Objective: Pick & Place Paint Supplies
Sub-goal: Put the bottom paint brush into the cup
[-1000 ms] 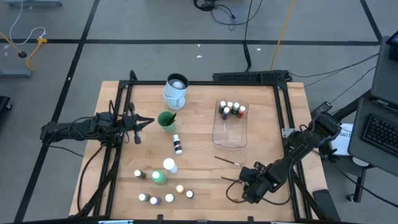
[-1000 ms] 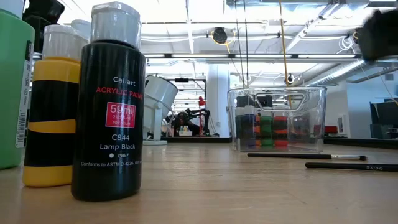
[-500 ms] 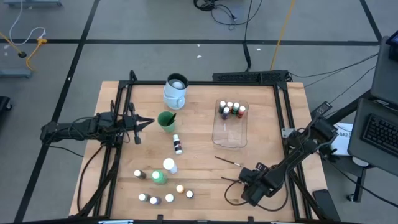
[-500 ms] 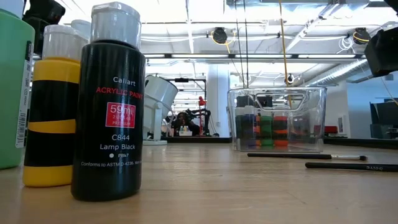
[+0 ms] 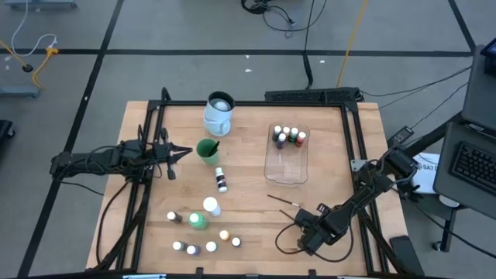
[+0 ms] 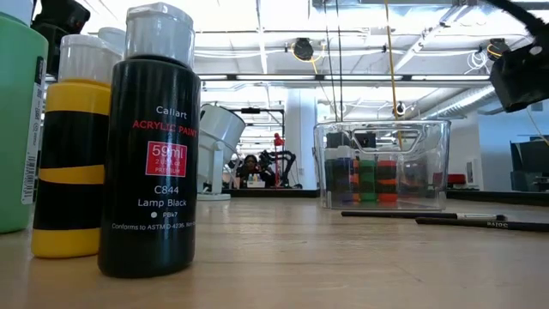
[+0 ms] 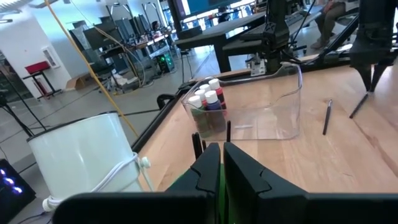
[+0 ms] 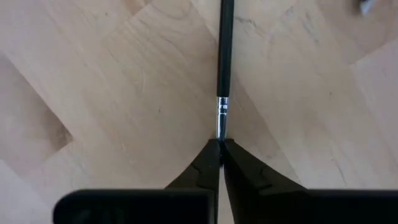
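Two dark fingers of your right gripper point(image 8: 220, 144) are pinched together on the brush point(image 8: 224, 56), catching it at the bristle end of the metal ferrule, low over the front right of the table point(image 5: 248, 159). Treat that brush as light, thin and stiff: it will likely pivot or slide if the bite is only at the bristle end, so a hold nearer the middle of the handle would carry it more steadily. A second brush point(image 5: 284, 201) lies just beside it. Your left gripper point(image 5: 180, 153), fingers together on nothing visible, waits at the left edge near the green cup point(image 5: 207, 150). The wood is flat and bare around the brush. Farther off stand the clear tub point(image 5: 287, 174), loose small bottles point(image 5: 203, 246) and the mug point(image 5: 218, 114).
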{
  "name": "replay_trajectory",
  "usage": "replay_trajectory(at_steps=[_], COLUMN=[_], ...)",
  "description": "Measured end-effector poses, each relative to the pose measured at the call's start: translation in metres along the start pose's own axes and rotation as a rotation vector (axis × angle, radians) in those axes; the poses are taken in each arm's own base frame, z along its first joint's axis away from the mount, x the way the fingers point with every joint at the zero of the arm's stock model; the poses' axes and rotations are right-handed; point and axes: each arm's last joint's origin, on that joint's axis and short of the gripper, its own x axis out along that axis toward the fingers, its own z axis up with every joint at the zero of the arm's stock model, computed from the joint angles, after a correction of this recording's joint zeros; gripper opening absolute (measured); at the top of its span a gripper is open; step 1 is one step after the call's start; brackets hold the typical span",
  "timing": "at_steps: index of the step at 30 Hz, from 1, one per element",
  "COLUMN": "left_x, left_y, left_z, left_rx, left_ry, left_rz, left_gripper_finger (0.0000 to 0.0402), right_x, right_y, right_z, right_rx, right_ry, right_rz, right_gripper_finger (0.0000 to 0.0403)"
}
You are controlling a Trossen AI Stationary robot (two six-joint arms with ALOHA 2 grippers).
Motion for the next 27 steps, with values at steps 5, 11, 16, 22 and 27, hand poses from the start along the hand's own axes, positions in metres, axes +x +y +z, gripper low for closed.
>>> replay_trajectory(at_steps=[5, 11, 16, 22, 27], left_x=[0.0, 0.0, 0.0, 0.0, 0.0], left_y=[0.0, 0.0, 0.0, 0.0, 0.0], left_z=[0.0, 0.0, 0.0, 0.0, 0.001], left_rx=[0.001, 0.001, 0.001, 0.0, 0.001], left_ry=[0.003, 0.002, -0.001, -0.003, -0.005], left_rz=[-0.001, -0.001, 0.004, 0.003, 0.003], left_gripper_finger=[0.0026, 0.0026, 0.0026, 0.0026, 0.0026], right_x=[-0.014, -0.04, -0.074, -0.114, -0.129], right_y=[0.004, 0.004, 0.009, 0.009, -0.002], right_z=[0.003, 0.009, 0.027, 0.075, 0.124], right_rx=[-0.054, -0.119, -0.198, -0.292, -0.435], right_ry=[-0.093, -0.333, -0.665, -0.988, -1.116], right_rz=[0.072, 0.13, 0.212, 0.299, 0.382], right_gripper_finger=[0.0005, 0.0002, 0.0001, 0.0001, 0.0])
